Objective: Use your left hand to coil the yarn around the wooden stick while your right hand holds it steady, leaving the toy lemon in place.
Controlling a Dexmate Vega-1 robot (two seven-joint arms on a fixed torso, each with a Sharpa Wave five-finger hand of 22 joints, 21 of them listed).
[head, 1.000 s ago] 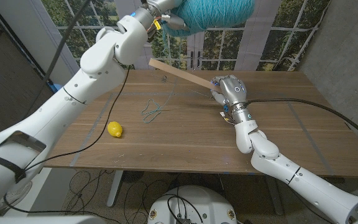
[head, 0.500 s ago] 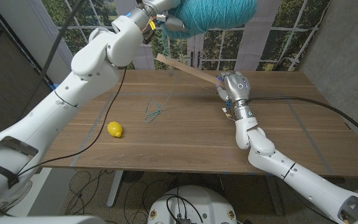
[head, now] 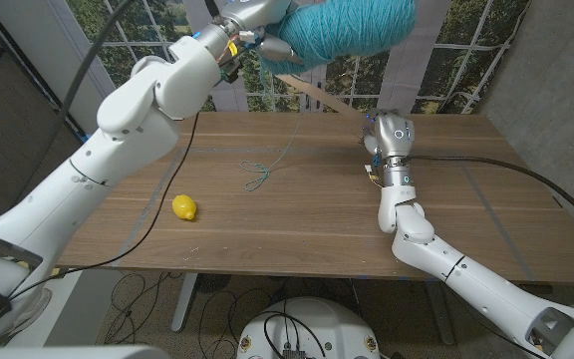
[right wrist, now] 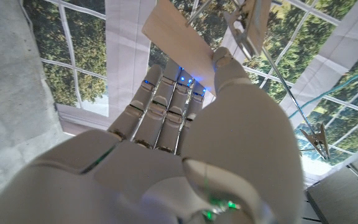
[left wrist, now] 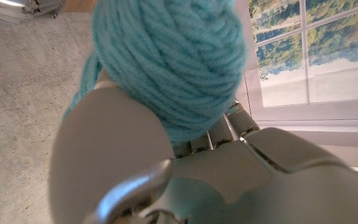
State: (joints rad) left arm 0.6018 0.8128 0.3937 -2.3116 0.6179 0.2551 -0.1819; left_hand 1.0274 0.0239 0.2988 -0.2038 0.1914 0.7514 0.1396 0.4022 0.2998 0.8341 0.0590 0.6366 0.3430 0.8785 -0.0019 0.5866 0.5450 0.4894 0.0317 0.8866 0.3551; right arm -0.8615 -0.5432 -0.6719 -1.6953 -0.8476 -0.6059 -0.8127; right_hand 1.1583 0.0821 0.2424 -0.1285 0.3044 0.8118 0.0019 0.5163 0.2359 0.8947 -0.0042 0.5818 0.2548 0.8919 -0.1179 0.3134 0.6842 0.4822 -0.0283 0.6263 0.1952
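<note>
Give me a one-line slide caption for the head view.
Left hand lifts the teal yarn ball high while right hand holds the wooden stick; toy lemon sits untouched.

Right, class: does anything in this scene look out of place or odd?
Yes: a loose tangle of yarn lies on the table, trailing from the ball held high in the left hand, not wound on the stick the right hand holds.

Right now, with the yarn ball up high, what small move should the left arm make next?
Probably swing the yarn ball in the left robot hand over the wooden stick held by the right robot hand; its strand hangs slack to the table.
</note>
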